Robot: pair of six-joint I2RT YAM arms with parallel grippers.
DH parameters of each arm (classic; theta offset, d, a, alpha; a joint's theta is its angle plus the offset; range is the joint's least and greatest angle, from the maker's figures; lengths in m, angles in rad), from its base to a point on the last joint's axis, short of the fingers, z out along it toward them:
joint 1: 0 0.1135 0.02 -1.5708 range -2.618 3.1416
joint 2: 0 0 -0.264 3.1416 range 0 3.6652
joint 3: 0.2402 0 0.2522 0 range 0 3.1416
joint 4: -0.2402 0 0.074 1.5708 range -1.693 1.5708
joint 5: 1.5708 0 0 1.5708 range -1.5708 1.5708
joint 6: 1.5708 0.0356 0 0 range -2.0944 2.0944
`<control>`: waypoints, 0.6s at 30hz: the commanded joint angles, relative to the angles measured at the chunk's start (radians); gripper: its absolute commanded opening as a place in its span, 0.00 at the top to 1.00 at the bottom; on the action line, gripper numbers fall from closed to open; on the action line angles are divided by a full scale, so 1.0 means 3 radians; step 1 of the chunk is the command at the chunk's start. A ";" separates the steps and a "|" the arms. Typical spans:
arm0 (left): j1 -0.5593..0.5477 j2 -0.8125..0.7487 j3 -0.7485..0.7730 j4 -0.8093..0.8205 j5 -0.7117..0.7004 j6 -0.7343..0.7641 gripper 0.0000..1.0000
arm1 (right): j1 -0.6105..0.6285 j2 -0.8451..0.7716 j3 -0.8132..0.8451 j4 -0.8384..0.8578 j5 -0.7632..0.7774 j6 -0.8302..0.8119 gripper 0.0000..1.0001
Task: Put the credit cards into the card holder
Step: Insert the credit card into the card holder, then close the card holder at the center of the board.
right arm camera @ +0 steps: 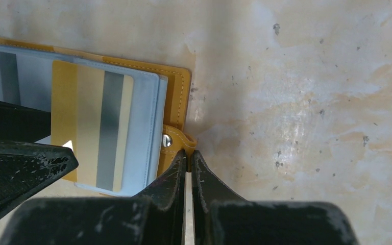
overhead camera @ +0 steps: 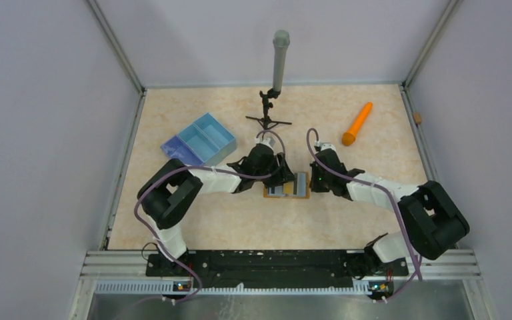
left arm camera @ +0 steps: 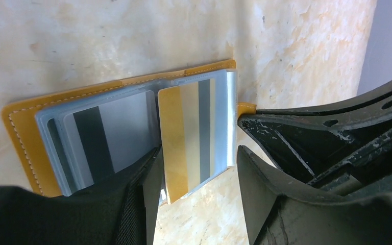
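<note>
Left gripper (left arm camera: 198,153) open astride gold card (left arm camera: 184,117) on card holder (left arm camera: 20,122); right gripper (right arm camera: 189,155) shut at tab (right arm camera: 181,137).

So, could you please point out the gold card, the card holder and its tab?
gold card (left arm camera: 186,143): left wrist view, its face.
card holder (left arm camera: 23,132): left wrist view, mustard left border.
tab (right arm camera: 183,137): right wrist view, beside the stud.

This is a robotics lab test cell. Plain pale walls (overhead camera: 40,133) and metal frame posts (overhead camera: 117,50) box in a marble-patterned worktop (overhead camera: 240,227), and two cabled robot arms (overhead camera: 173,193) are bolted to an aluminium rail (overhead camera: 273,270) at its near edge.
</note>
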 commanded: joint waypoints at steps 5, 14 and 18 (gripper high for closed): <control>-0.0142 0.0290 0.0356 -0.0464 -0.0060 0.0163 0.41 | 0.0011 -0.0242 -0.0035 -0.0174 0.0197 0.0071 1.00; -0.0212 0.0227 0.0271 -0.0035 0.0033 0.0068 0.39 | 0.0011 -0.0558 0.0018 -0.0372 0.0253 0.0125 1.00; -0.0132 -0.0002 0.0140 0.0061 0.0065 0.0125 0.29 | 0.0011 -0.0746 0.0111 -0.0558 0.0231 0.0114 1.00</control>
